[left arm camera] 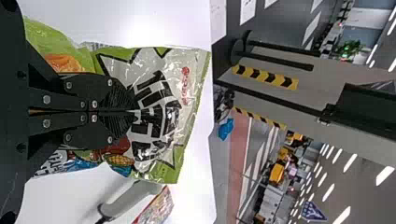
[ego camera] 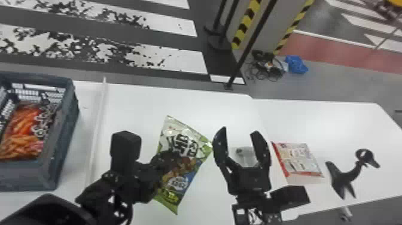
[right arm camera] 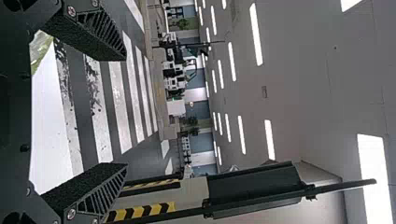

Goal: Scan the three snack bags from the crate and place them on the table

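My left gripper [ego camera: 177, 155] is shut on the green snack bag [ego camera: 189, 140], which hangs tilted above the white table [ego camera: 131, 104]. In the left wrist view the closed fingers of the left gripper [left arm camera: 136, 111] press against the printed face of the green bag [left arm camera: 189, 121]. Just right of the bag, my right gripper [ego camera: 239, 131] stands open with nothing between its fingers; in its own wrist view the right gripper [right arm camera: 125, 112] is spread wide. An orange-red snack bag [ego camera: 22, 128] lies inside the grey crate [ego camera: 59, 155] at the far left.
A flat red-edged packet [ego camera: 299, 158] lies on the right-hand table, with a black stand-like object [ego camera: 344, 176] beside it. A pale, rounded device [ego camera: 246, 154] lies behind the right gripper. A raised strip [ego camera: 98, 119] runs between crate and bag.
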{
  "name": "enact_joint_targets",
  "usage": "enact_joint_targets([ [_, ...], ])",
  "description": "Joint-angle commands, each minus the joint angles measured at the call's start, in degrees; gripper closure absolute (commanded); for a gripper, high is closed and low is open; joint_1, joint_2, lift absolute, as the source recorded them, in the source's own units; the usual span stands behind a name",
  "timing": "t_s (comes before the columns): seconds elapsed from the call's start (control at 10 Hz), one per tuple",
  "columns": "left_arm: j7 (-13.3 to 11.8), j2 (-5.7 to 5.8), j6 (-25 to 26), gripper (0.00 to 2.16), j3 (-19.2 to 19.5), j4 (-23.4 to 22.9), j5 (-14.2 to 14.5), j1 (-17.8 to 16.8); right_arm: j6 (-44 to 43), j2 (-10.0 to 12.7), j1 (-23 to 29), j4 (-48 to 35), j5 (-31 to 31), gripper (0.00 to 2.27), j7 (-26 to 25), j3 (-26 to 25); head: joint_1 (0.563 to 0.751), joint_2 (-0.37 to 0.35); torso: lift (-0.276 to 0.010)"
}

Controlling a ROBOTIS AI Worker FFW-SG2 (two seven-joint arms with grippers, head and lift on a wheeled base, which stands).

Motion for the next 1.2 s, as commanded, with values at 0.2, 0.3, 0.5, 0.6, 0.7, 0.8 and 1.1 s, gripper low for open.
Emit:
enact_joint_targets([
  [0.2,-5.12,-4.45,-3.52,1.86,-2.24,13.82,0.98,-5.37,0.00,-0.18,-0.03,0.11,0.05,0.12,0.18,0.12,0.695,-0.350,-0.037],
  [0.3,-7.06,-5.68,-3.52,1.86,-2.16,16.63,1.24,-6.51,0.00,-0.27,-0.12,0.37,0.05,0.12,0.18,0.03,0.695,-0.350,-0.037],
  [0.5,-7.85,-6.88,-6.33,1.80,-3.65,22.87,2.21,-8.89,0.00,-0.27,-0.12,0.55,0.05,0.12,0.18,0.03,0.695,-0.350,-0.037],
  [0.6,-6.27,-6.88,-9.67,1.44,-4.35,24.02,1.95,-9.33,0.00,-0.44,-0.12,0.46,-0.12,0.12,0.18,0.03,0.695,-0.350,-0.037],
  [0.7,-6.09,-6.88,-11.96,0.06,-4.35,24.10,1.24,-9.33,0.00,-0.62,-0.21,0.55,-0.12,0.12,0.18,0.03,0.695,-0.350,-0.037],
  [0.8,-5.12,-6.88,-12.83,0.00,-4.35,23.93,0.01,-9.50,-0.17,-0.71,-0.21,0.64,-0.48,0.12,0.36,0.03,0.695,-0.350,-0.037],
  [1.1,-2.31,-6.88,-18.99,0.07,-4.88,23.31,-1.66,-9.50,-0.53,-0.71,-0.12,0.81,-0.48,0.12,0.36,-0.14,0.695,-0.350,-0.037],
])
